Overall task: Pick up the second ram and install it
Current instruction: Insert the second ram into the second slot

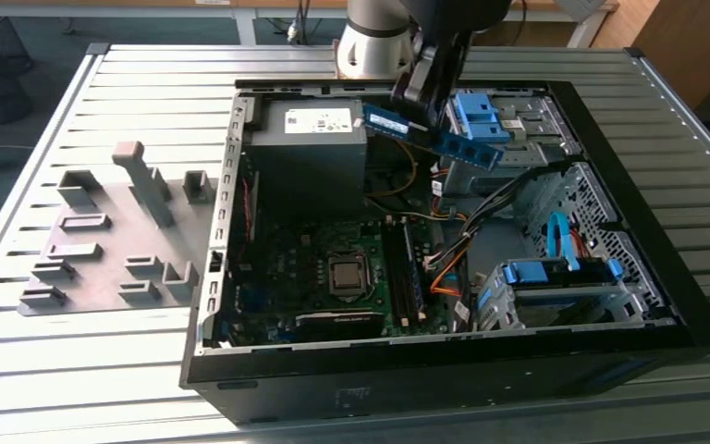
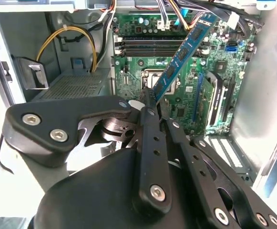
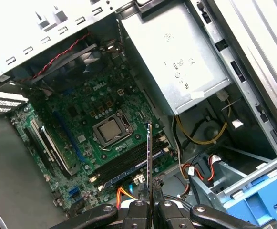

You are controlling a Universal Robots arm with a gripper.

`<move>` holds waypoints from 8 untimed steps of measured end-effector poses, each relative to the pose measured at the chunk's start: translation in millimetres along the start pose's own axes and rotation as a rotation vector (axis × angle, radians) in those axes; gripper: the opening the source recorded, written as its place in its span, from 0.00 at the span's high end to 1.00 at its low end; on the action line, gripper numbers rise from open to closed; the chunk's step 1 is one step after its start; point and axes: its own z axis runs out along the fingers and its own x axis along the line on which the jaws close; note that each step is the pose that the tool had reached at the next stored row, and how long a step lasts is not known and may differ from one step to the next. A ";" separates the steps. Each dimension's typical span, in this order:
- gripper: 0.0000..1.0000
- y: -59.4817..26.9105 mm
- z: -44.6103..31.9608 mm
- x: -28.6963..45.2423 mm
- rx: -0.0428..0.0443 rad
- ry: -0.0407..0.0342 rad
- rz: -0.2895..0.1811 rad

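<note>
My gripper (image 1: 410,96) is shut on the second ram (image 1: 434,134), a long blue stick with black chips. It holds the stick tilted in the air above the back of the open computer case (image 1: 226,277), near the power supply (image 1: 312,139). In the second wrist view the second ram (image 2: 183,52) slants away from the gripper (image 2: 148,98) over the motherboard (image 2: 143,78). In the first wrist view the second ram (image 3: 149,152) stands edge-on out of the gripper (image 3: 148,193), above the long memory slots (image 3: 124,162) beside the processor socket (image 3: 110,130).
A grey fixture plate (image 1: 96,264) with upright blocks lies on the slatted table at the exterior view's left. Blue drive-bay clips (image 1: 479,116) and a drive cage (image 1: 558,277) fill the case's right side. Loose cables (image 1: 454,245) cross its middle. What seems to be another stick sits in a slot (image 1: 410,277).
</note>
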 end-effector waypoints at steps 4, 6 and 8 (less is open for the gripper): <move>0.86 0.0 0.0 0.0 0.0006 -0.0003 0.027; 0.86 0.0 0.0 0.0 0.0009 -0.0005 0.040; 0.86 0.0 0.0 0.0 0.0012 -0.0007 0.055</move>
